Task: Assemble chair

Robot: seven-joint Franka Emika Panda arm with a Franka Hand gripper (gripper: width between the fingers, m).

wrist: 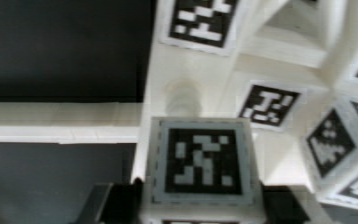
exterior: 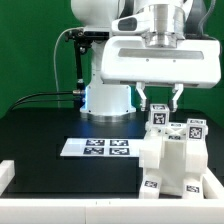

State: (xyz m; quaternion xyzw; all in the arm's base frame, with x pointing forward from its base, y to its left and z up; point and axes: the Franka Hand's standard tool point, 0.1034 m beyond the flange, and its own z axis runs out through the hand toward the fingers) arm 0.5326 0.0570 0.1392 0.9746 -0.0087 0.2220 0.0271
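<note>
Gripper hovering above the chair, fingers standing narrow on either side of a tagged white block, contact not discernible. Chair sitting on the black table toward the exterior view's right, beside the marker board.

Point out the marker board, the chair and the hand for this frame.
marker board (exterior: 98,148), exterior view, on the flat strip's middle.
chair (exterior: 172,160), exterior view, on the white body's front face.
hand (exterior: 160,100), exterior view, midway between its fingertips.
</note>
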